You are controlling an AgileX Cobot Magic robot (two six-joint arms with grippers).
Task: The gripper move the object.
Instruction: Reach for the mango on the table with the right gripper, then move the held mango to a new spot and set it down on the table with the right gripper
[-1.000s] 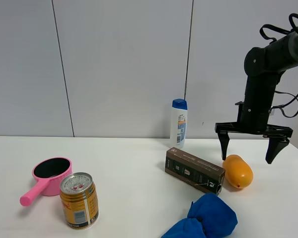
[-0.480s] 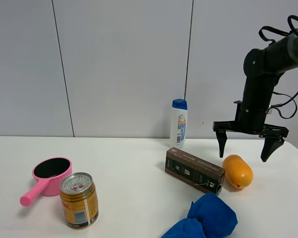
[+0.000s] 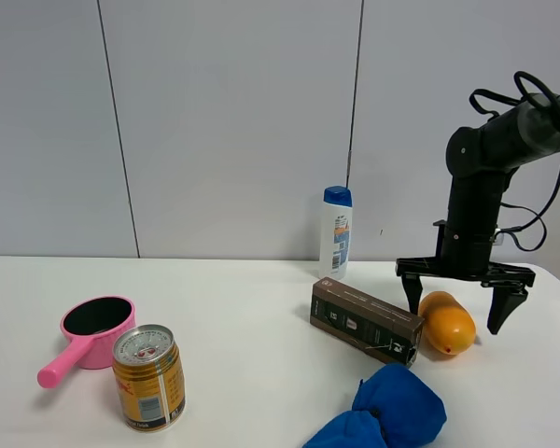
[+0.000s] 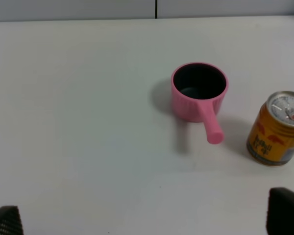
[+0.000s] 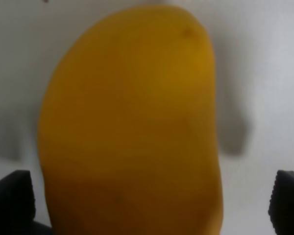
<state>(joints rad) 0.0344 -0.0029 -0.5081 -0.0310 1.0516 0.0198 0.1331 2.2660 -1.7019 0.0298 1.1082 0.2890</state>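
Note:
The orange-yellow mango [image 3: 446,323] lies on the white table at the right, next to the dark box. My right gripper [image 3: 457,312] is open, its two black prongs pointing down on either side of the mango, one at each long side. In the right wrist view the mango [image 5: 130,122] fills the frame, with the fingertips [image 5: 11,200] at the lower corners, apart from it. My left gripper [image 4: 147,220] shows only as two dark fingertips wide apart at the frame's lower corners, open and empty above the table.
A dark rectangular box [image 3: 365,320] lies left of the mango. A blue cloth lump [image 3: 383,411] sits in front. A white shampoo bottle [image 3: 335,232] stands behind. A gold drink can [image 3: 148,376] and pink pot [image 3: 91,334] are at the left.
My right gripper has come down and slightly left, from above and behind the mango to straddling it. The mango has not moved.

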